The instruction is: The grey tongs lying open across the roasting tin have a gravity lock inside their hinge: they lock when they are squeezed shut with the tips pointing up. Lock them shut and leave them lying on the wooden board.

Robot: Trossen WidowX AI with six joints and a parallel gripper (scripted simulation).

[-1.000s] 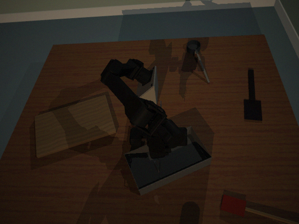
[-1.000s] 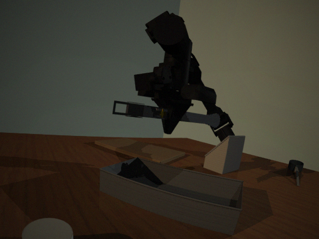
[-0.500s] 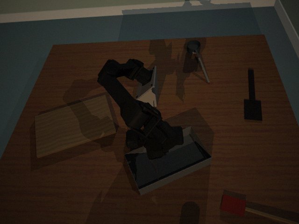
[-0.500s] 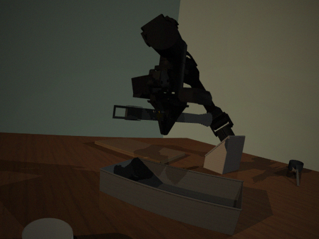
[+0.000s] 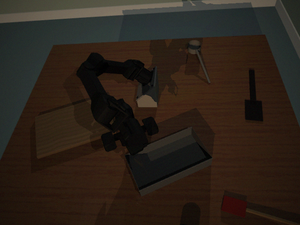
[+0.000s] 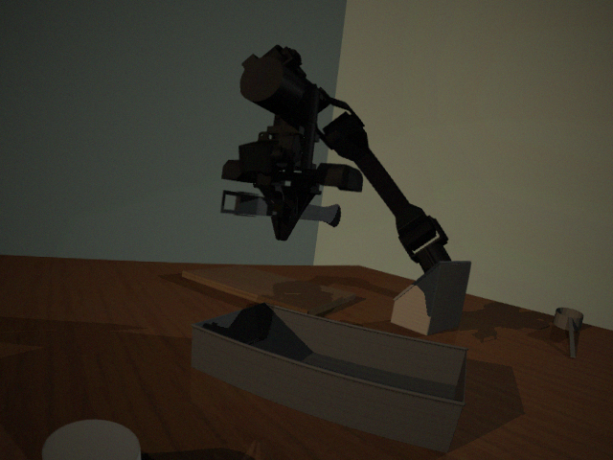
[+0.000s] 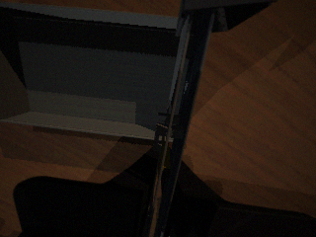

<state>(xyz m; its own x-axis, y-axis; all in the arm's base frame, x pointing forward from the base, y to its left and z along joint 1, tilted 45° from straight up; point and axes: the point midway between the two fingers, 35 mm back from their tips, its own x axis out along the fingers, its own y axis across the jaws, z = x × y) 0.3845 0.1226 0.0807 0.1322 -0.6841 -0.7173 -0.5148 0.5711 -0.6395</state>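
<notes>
The grey tongs hang roughly level in the air, with their arms close together. In the exterior view a rectangular loop shows at their left end and a flared end at their right. My gripper is shut on them near mid-length, its fingers pointing down. In the top view the arm hides the tongs. Whether the lock is engaged cannot be seen. The roasting tin stands below, by the gripper, with no tongs in it. The wooden board lies left of the tin in the top view, partly hidden by the arm.
A pale wedge-shaped block stands at the arm's base. A round cup with a long handle stands at the back right. A dark spatula lies at the right, a red-headed tool at the front right.
</notes>
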